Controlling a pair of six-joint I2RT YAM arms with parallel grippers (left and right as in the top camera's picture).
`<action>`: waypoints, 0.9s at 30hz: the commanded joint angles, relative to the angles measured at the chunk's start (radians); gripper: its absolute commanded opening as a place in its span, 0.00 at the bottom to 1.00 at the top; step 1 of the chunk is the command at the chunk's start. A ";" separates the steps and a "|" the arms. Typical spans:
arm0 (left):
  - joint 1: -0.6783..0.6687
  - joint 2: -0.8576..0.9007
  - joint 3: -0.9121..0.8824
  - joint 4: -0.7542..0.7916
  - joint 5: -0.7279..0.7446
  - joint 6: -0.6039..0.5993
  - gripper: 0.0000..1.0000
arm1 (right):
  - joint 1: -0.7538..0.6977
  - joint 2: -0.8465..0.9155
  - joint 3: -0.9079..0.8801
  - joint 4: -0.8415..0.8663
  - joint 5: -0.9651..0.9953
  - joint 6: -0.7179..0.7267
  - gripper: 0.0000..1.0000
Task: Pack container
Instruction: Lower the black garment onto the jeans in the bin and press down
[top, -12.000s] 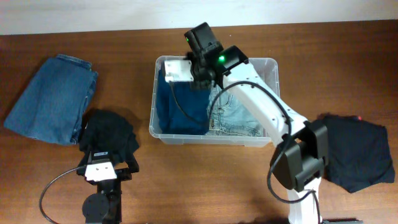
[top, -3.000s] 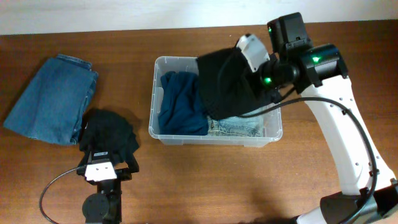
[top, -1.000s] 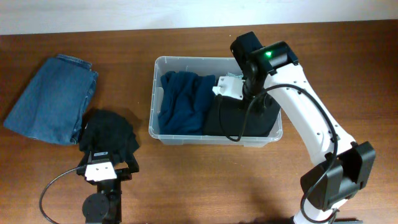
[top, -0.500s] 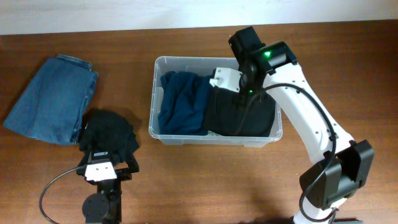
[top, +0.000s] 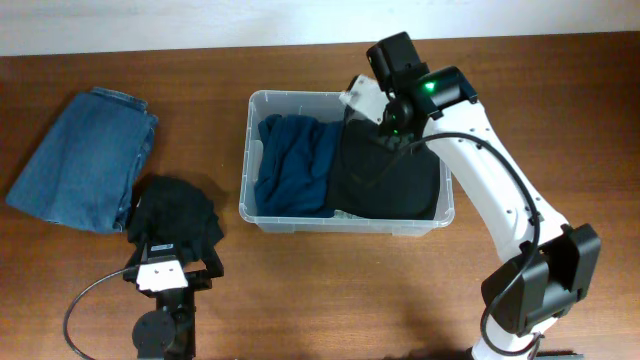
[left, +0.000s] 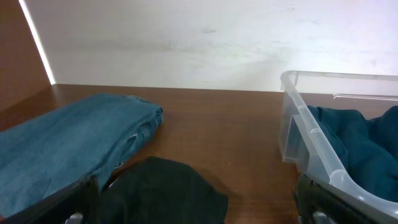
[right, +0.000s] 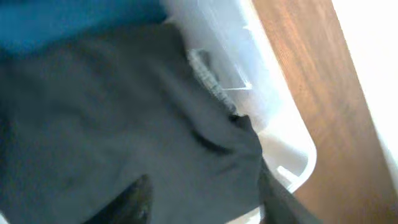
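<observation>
The container (top: 246, 160) is a clear tub in the middle of the table. Inside it, a dark teal garment (top: 295, 165) fills the left half and a black garment (top: 392, 180) lies spread over the right half. My right gripper (top: 374, 104) hovers over the tub's back rim, open. In the right wrist view its fingers (right: 138, 198) stand about half open above the black garment (right: 112, 124), with the container's corner (right: 292, 146) beside it. My left gripper (top: 170, 272) rests open at the front left, a second black garment (left: 163, 191) lying below its fingers.
Folded blue jeans (top: 85, 155) lie at the far left, their edge touching the loose black garment (top: 176, 212). In the left wrist view the jeans (left: 62, 149) are on the left and the container's wall (left: 305, 121) on the right. A pale wall runs behind the table.
My right gripper has let go of the black garment and pulled up and back to the tub's far rim. The garment now lies flat in the right half. The left arm is still.
</observation>
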 joint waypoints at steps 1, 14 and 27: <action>-0.002 -0.007 -0.002 -0.003 -0.003 0.012 0.99 | -0.019 0.002 0.002 0.018 0.018 0.248 0.43; -0.002 -0.007 -0.002 -0.004 -0.003 0.012 0.99 | -0.031 0.114 -0.004 0.051 -0.114 0.451 0.41; -0.002 -0.007 -0.002 -0.004 -0.003 0.012 0.99 | -0.031 0.205 -0.012 0.075 -0.124 0.455 0.66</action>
